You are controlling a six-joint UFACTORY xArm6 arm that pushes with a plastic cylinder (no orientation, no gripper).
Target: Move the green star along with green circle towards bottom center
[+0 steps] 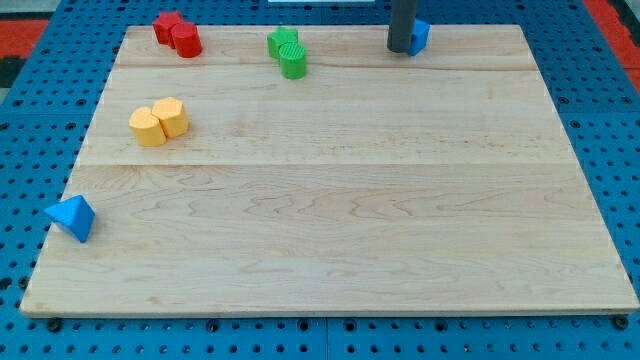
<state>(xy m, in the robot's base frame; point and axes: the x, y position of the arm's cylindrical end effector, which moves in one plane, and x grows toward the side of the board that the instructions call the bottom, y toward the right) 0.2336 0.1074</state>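
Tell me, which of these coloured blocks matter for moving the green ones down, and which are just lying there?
In the job:
green star
green circle, touching the star
my tip, to their right at the view's top

Lying about:
two red blocks
two yellow blocks
blue block beside my tip
blue triangle

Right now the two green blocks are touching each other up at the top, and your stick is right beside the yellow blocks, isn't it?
Not quite. The green star and green circle do touch near the view's top, but my tip is beside the blue block at the top right, not the yellow blocks, which sit far off at the left. The camera view shows this.
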